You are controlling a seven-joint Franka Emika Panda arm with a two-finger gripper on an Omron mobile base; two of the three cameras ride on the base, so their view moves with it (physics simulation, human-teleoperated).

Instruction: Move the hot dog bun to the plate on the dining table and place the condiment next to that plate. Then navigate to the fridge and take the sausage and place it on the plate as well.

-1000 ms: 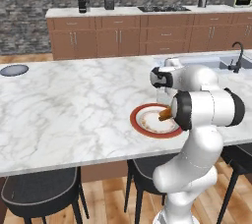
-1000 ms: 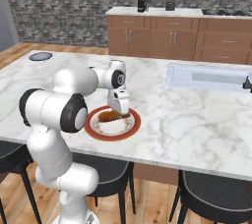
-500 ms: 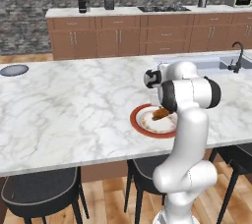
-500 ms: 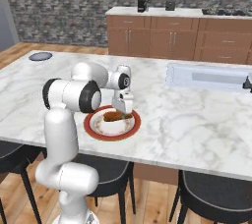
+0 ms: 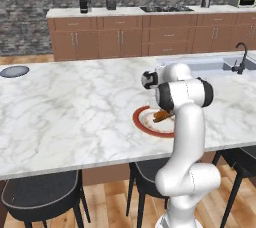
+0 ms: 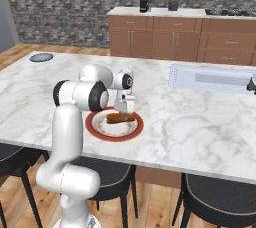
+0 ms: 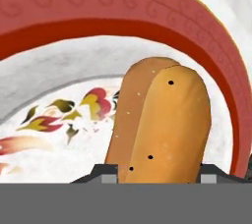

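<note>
Holding the hot dog bun (image 7: 160, 127) over the plate (image 6: 95, 127), claw (image 6: 124, 113) pinching it from both sides.

Sitting low above the red-rimmed plate on the marble worktop (image 5: 65, 112), bun resting on or just over the white middle, can't quite tell which. Poking out past the fingertips (image 7: 104, 174) in the hand view, tan with little dark specks, floral print showing beside it. Lying well apart near the worktop's far corner: small grey-blue dish (image 5: 14, 71).
</note>
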